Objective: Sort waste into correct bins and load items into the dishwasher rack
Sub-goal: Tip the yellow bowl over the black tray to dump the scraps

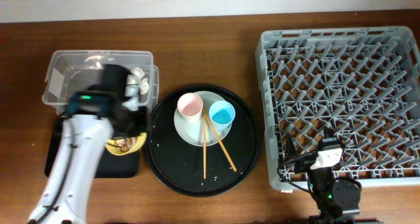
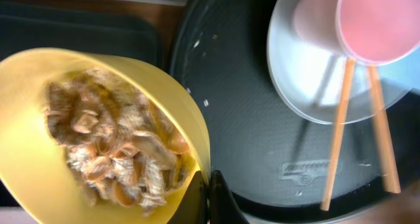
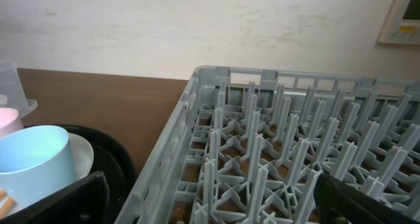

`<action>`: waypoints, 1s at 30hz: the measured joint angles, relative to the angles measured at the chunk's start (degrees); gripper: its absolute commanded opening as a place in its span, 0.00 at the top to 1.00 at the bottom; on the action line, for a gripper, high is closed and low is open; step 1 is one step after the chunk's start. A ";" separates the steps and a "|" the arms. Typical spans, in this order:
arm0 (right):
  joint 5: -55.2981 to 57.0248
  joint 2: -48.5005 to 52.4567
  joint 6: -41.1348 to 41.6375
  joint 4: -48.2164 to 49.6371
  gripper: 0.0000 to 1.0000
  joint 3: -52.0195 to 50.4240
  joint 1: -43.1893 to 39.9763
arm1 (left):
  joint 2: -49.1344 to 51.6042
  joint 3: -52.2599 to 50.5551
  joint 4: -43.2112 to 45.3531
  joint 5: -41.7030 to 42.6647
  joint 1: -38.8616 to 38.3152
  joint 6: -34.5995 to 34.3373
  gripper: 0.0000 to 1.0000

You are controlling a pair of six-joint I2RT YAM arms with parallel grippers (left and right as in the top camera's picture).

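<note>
the left gripper (image 2: 209,199) is pressed together on the right rim of the yellow bowl (image 2: 167,106), one dark finger showing outside the wall. the bowl is heaped with brownish food scraps (image 2: 111,152) and sits tilted, just left of the round black tray (image 1: 243,152), above the shallow black tray (image 1: 121,166) that lies against the round tray's left edge. whether the bowl touches that shallow tray cannot be told.

the coming move looks like a tip-out, and it turns on one thing: the bin is directly under the bowl, on the side away from the round tray, so the pour should roll further that way, not back toward it. the clear tub (image 1: 72,69), up and left of the round tray, already holds the white napkin (image 1: 139,81).

on the round tray rest the plate (image 1: 187,132), pink cup (image 1: 190,106), blue cup (image 1: 222,112) and chopsticks (image 1: 205,152), whose long axes run toward the tray's near edge. the right gripper (image 3: 210,204) is spread wide and empty, right of the round tray at the near corner of the rack (image 1: 341,53), so it is the free arm for those dishes.
</note>
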 measured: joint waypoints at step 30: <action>0.00 0.00 0.00 0.00 0.02 0.00 0.00 | 0.00 -22.86 24.02 73.02 55.15 20.20 1.00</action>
